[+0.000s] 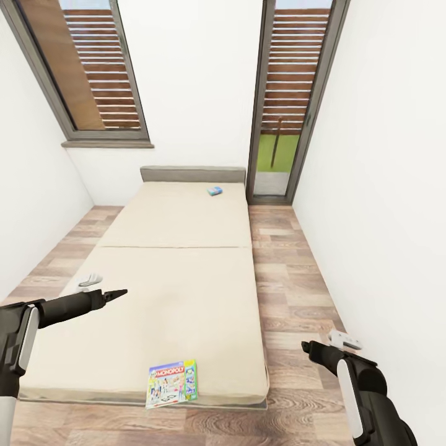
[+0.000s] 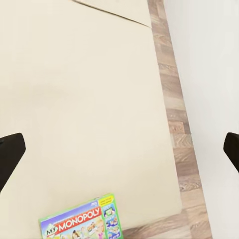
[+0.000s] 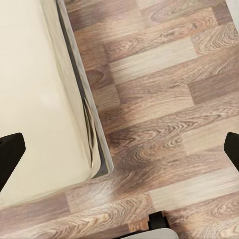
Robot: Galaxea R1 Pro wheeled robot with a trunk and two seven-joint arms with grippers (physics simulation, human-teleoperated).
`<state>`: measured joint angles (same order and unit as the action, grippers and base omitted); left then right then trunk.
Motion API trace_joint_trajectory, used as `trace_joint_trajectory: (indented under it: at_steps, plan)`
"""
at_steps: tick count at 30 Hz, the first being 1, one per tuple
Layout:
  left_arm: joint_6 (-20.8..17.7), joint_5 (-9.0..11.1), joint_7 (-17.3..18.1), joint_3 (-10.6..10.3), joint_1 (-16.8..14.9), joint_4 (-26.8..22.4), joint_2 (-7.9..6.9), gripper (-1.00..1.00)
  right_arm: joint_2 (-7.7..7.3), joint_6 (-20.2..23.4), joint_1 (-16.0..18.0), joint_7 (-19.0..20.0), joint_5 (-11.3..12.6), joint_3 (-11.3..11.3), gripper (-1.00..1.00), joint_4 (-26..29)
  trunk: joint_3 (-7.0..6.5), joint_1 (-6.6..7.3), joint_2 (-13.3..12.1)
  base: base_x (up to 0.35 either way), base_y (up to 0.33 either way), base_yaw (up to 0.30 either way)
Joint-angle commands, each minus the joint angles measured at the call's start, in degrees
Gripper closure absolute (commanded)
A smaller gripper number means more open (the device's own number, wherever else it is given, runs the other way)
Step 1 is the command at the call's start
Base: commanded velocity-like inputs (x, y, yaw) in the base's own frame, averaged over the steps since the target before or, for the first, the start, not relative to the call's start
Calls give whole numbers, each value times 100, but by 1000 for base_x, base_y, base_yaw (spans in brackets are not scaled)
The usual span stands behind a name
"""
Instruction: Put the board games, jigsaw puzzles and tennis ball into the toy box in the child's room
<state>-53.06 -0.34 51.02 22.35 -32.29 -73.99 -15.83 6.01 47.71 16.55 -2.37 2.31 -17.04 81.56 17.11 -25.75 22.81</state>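
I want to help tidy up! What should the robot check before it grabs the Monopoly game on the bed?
1. Monopoly game in sight, flat at the near edge of the bed: ok.
2. Left gripper open and empty: ok.
3. Right gripper open and empty: ok.
4. A gripper already at the game: not ok; the left is over bare mattress, the right over floor.
5. Blue game spotted near the headboard: ok.
6. Toy box in sight: not ok.
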Motion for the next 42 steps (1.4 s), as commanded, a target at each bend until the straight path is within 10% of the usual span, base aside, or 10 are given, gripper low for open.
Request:
trace_joint_trajectory:
  at_steps: [1,42]
  plan:
    - [-41,-5,24,8,-6,-1,1,-100,5,26,5,-25,26,-7,-100,7,1,-4,11,0,0,0]
    - [-40,-2,25,7,-6,-1,4,-100,5,19,5,-27,26,-3,-100,4,-387,-4,11,0,0,0]
